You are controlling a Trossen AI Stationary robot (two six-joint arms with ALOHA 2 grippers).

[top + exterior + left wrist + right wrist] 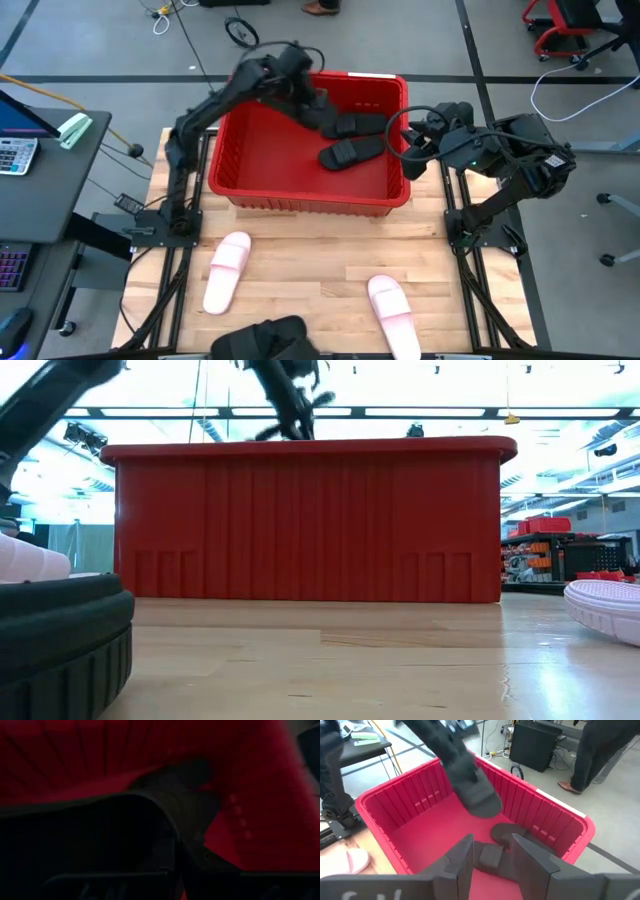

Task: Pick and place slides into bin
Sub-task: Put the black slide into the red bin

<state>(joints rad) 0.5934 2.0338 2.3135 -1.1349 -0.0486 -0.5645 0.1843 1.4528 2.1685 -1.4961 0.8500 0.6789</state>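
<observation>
Red ribbed plastic bin [300, 190] w/ thick rim sits mid-table. Left gripper [322, 118] hangs over bin's far side, clenched on a black rubber slide [472, 787]. Right gripper [492, 851] spread wide at bin's right rim, empty. Two black slides [352, 152] lie inside. Two pale pink slides [228, 270] on wood table [310, 255] in front; black ones at near edge cut off. No readable writing.

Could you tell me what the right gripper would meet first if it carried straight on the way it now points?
Most likely the black slide lying on the floor of the bin, seen between the open right gripper fingers; depth is hard to judge.
</observation>
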